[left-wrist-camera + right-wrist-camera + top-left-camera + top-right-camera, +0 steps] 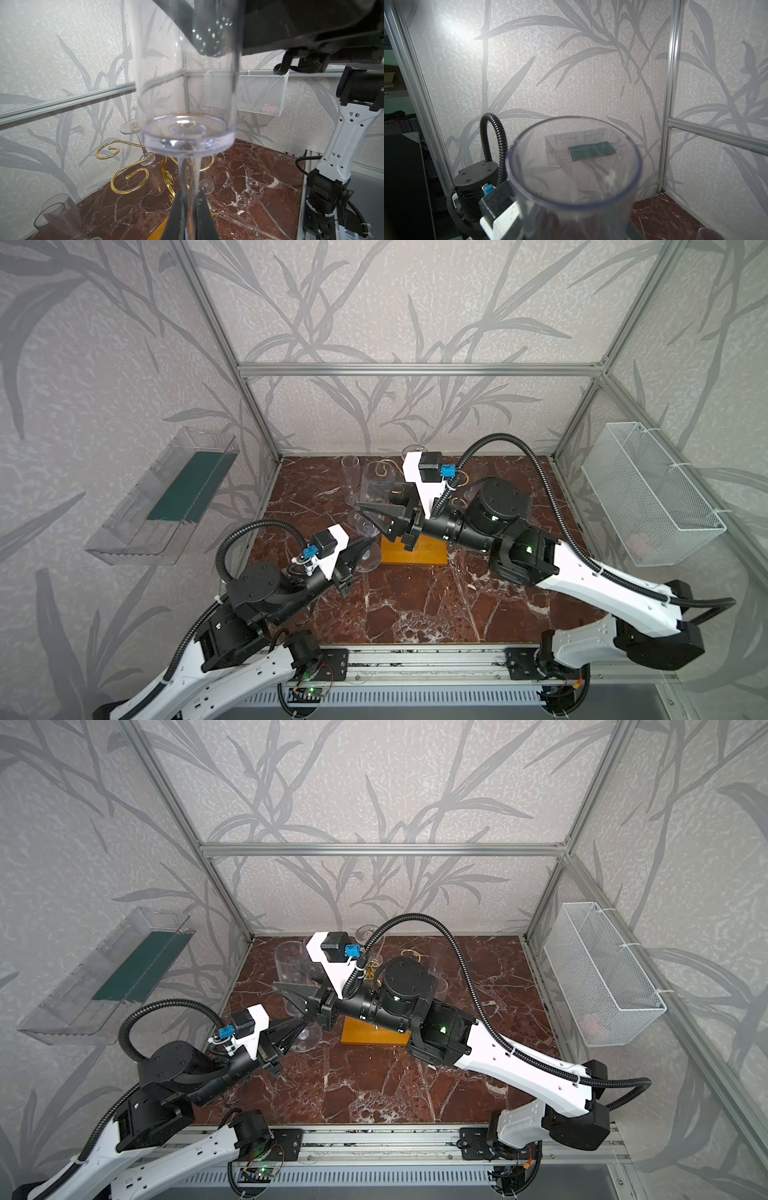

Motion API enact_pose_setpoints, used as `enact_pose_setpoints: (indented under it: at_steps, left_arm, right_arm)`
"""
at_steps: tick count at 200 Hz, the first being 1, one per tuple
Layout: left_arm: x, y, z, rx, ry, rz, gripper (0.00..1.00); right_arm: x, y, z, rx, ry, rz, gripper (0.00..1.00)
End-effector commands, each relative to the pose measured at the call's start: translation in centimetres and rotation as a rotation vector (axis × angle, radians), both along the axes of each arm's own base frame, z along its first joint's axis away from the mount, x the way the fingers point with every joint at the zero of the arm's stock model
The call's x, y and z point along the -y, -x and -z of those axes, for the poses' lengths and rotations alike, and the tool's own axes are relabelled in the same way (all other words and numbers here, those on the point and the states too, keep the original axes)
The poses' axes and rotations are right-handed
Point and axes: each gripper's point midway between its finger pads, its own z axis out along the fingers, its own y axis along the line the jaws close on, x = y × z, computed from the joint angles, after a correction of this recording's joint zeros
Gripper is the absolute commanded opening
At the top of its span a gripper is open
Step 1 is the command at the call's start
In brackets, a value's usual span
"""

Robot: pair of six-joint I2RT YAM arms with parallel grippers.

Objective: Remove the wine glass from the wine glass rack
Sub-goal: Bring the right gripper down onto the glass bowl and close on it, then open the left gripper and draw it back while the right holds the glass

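Here, one marble table [415, 605] holds one wine glass rack [128, 172] and at least four clear glasses [350, 475], under two arms. The right arm [582, 568] stretches across the rack's orange base. The right gripper [371, 520] stands partly spread astride the wine glass [376, 485] bowl; contact is unclear. The left arm [249, 597] reaches in low. The left gripper [190, 194] pinches the upright glass's stem, just beside the rack.

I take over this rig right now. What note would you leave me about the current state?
Left gripper: shut on the stem of the wine glass, glass upright.
Right gripper: around the bowl; grip unclear.
Wine glass rack: on the table behind; another glass hangs there.
Done: the held glass looks off the rack.
To do: set it down, release.
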Motion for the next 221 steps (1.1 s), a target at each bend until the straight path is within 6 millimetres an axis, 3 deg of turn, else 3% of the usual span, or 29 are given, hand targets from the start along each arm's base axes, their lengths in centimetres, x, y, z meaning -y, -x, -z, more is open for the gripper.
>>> enact_pose_setpoints:
  at_steps: [1, 43, 72, 137, 221]
  left_arm:
    - [0.1, 0.0, -0.1, 0.029, -0.010, 0.003, 0.18]
    - [-0.9, 0.2, -0.5, 0.037, 0.027, -0.022, 0.49]
    - [-2.0, 0.5, -0.8, 0.046, 0.064, -0.049, 0.59]
    - [-4.8, 1.0, -1.6, 0.086, 0.142, -0.117, 0.66]
    - [-9.0, 1.6, -2.6, 0.121, 0.261, -0.232, 0.66]
  right_arm:
    - [0.9, 0.8, -2.5, 0.026, -0.081, -0.022, 0.35]
    - [1.2, 0.9, -2.4, 0.059, -0.078, -0.012, 0.32]
    - [1.4, 1.2, -2.0, 0.087, -0.060, -0.014, 0.31]
    - [1.9, 1.5, -0.4, 0.147, 0.012, -0.007, 0.31]
    - [2.3, 2.2, 3.7, 0.188, 0.125, -0.008, 0.30]
